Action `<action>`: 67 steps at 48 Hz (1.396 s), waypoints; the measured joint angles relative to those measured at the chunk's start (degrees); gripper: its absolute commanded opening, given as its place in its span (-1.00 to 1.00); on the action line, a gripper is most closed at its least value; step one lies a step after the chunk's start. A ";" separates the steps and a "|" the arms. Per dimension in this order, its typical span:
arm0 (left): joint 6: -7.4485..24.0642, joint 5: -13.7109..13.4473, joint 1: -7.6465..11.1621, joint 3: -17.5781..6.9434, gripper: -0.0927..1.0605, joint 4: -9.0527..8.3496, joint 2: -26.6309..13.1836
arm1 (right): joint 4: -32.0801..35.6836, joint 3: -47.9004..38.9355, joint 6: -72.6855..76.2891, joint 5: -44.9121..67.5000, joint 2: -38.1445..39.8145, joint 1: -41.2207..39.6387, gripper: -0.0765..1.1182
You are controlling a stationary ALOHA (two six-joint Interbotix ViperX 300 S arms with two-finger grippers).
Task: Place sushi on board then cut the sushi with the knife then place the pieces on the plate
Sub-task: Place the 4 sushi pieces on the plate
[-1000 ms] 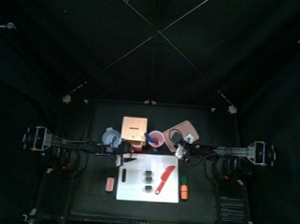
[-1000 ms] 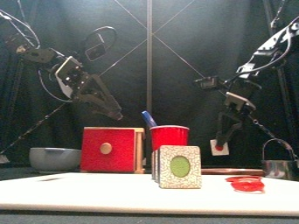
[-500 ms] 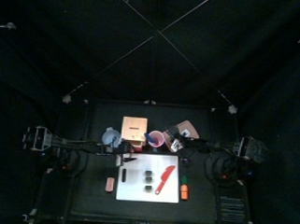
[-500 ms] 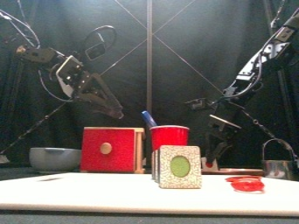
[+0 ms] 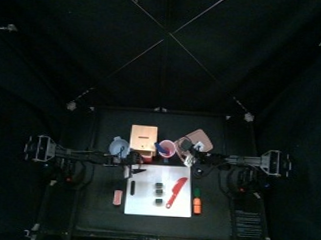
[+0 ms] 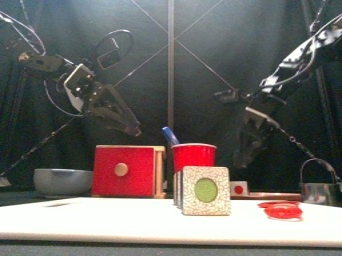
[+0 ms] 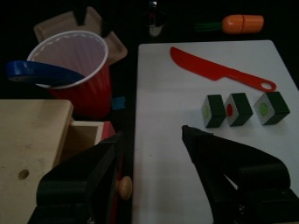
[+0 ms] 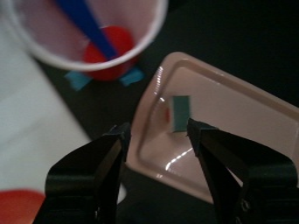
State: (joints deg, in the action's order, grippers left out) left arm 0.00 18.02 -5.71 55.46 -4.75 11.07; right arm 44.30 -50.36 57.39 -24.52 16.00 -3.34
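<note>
**Tool State and Container Contents**

Right tool [image 8: 158,129]: jaws wide open, empty, hanging above the pink tray [image 8: 239,118] behind the board. One thin sushi slice [image 8: 181,112] stands on that tray, clear of both jaws.

Left tool [image 7: 152,138]: open, empty, raised over the desk's left side.

The red cup [image 7: 79,83] holds a blue knife [image 7: 30,72].

Three sushi pieces [image 7: 239,108] and the red knife [image 7: 216,72] lie on the white board [image 7: 163,105] near the desk's front edge.

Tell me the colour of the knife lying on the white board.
Red; the knife on the cutting board shows best in the left wrist view.
</note>
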 measured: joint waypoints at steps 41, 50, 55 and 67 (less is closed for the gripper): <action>0.00 0.00 0.09 -0.62 0.72 1.85 -0.09 | -8.79 17.75 -0.18 13.45 -23.47 12.48 0.60; 0.00 -0.09 0.26 -0.62 0.72 1.85 -0.09 | -7.82 19.34 0.00 13.54 -25.40 12.39 0.60; 0.00 0.00 0.26 -0.70 0.72 1.85 -0.09 | -7.73 19.42 -0.09 13.62 -25.40 12.30 0.60; 0.09 0.00 0.26 -0.62 0.72 1.93 -0.09 | -7.65 19.42 -0.09 13.54 -25.40 11.87 0.60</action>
State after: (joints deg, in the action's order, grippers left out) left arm 0.09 18.02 -5.45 54.84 -2.81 10.99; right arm 36.65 -30.94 57.30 -10.99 -9.40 8.53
